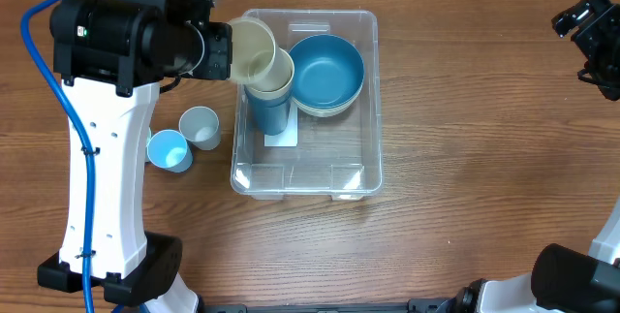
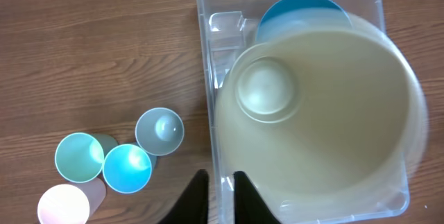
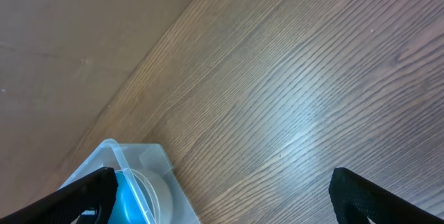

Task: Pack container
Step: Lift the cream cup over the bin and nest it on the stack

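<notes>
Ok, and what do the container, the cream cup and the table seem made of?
The container looks like clear, glossy hard plastic: wood grain shows through its walls. The cream cup is probably plastic too, opaque and smooth with a soft sheen. The table looks like wood or wood-look laminate, with brown grain lines.

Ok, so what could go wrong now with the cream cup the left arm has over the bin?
1. The cream cup hangs tilted over the left wall of the container, pinched by the left gripper; released there, it may tip outside.
2. It sits right above the tall blue cup and could knock it over.
3. The grey cup stands near the arm and might get swept.
</notes>
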Controlling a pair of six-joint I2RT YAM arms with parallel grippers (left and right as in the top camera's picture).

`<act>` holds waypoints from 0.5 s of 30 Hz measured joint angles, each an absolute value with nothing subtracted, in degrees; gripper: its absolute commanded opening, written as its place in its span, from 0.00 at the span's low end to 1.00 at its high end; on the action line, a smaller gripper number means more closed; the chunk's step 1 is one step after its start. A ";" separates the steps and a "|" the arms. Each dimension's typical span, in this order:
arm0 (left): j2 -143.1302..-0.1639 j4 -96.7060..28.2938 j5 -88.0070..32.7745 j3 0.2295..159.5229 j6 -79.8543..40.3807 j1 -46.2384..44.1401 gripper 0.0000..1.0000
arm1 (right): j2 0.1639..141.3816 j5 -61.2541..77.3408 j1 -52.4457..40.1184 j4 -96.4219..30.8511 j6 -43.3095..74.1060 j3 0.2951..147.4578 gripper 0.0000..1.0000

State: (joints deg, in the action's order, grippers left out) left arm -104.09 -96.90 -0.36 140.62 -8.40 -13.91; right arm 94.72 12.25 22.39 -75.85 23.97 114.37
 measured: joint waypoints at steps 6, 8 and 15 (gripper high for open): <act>-104.03 -96.90 0.73 140.16 -8.54 -13.91 0.56 | 94.72 12.25 22.41 -75.88 23.97 114.37 1.00; -104.03 -96.90 2.42 140.16 -9.26 -13.91 0.66 | 94.72 12.25 22.41 -75.85 23.97 114.37 1.00; -103.22 -96.88 11.46 140.16 -16.75 -7.60 0.75 | 94.72 12.25 22.39 -75.85 23.94 114.37 1.00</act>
State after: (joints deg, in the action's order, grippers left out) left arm -103.22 -96.88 11.46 140.16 -16.75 -7.60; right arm 94.72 12.25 22.39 -75.85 23.94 114.37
